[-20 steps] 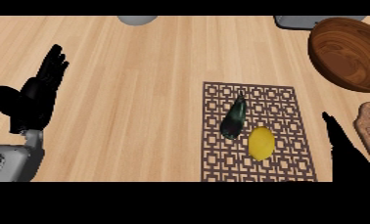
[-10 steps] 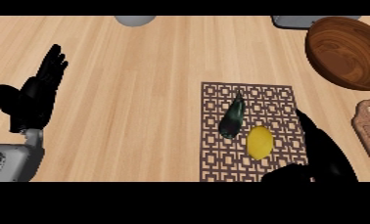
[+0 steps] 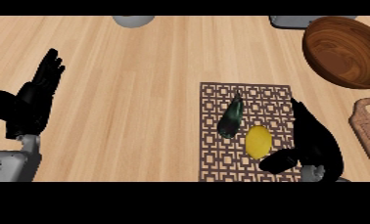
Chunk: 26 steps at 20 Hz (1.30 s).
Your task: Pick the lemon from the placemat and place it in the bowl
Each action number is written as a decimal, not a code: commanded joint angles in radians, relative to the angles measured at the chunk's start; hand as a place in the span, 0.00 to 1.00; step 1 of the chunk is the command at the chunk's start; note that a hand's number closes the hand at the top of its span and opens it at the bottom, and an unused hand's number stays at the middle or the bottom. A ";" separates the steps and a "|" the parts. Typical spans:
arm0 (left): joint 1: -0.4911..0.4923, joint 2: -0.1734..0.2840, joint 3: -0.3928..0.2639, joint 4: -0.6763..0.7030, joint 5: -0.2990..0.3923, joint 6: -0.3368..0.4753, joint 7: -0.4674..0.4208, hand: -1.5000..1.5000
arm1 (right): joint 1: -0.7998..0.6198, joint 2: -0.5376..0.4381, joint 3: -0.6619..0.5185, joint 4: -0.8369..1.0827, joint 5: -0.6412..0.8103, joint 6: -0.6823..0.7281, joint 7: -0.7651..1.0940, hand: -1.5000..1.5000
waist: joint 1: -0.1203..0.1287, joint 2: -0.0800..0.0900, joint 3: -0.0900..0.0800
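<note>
1. Near right of the head view: patterned brown placemat on the wooden counter.
2. Lemon, yellow, on the placemat's near half; dark green eggplant-like vegetable close to it on the far left.
3. Right hand, just right of the lemon, fingers straight and released, thumb curving under the lemon's near side; grasping nothing.
4. Wooden bowl, far right, well apart from the lemon.
5. Left hand, left edge, open, fingers up, resting.
6. Grey object, far edge, cut off.
</note>
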<state>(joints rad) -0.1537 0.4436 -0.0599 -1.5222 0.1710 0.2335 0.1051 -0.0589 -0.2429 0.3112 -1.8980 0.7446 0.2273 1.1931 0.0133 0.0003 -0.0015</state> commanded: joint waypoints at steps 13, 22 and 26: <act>-0.014 -0.032 0.021 -0.032 -0.041 -0.008 0.039 0.50 | -0.009 0.221 0.019 0.150 0.151 0.032 0.146 0.00 | -0.013 -0.001 0.001; 0.025 -0.064 0.037 -0.025 -0.065 -0.041 -0.001 0.50 | -0.002 0.241 -0.044 0.286 0.183 -0.032 0.024 0.00 | -0.010 -0.001 0.002; 0.021 -0.101 0.060 0.046 -0.072 -0.060 -0.063 0.50 | -0.055 0.242 -0.059 0.419 0.153 -0.066 -0.087 1.00 | -0.011 0.000 0.002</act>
<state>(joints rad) -0.1393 0.3783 -0.0026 -1.5013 0.1147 0.1845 0.0750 -0.0800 -0.0202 0.2311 -1.5904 0.8955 0.1964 1.0771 0.0004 -0.0040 -0.0057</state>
